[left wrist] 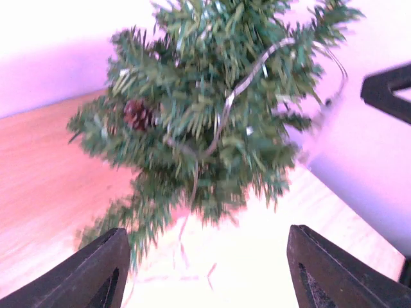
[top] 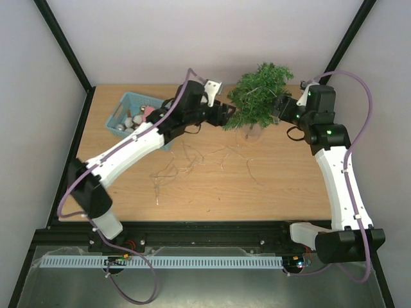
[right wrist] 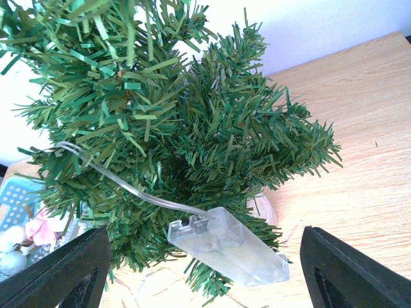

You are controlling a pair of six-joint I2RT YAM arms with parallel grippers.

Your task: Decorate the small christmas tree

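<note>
Nearest us, thin loose strands (top: 186, 160) are lying scattered on the table (top: 270, 192) between our arms. Beyond them we are flanking the small christmas tree (top: 260, 96), which is standing on its clear base toward the far edge. Our left gripper (left wrist: 207, 247) is facing its left side with fingers spread wide around nothing, the branches just ahead. Our right gripper (right wrist: 202, 239) is gaping just as wide at the tree's right side, a clear battery box (right wrist: 228, 247) hanging among the low branches between its fingers. A teal basket (top: 122, 109) is sitting farther left, partly behind our left arm.
</note>
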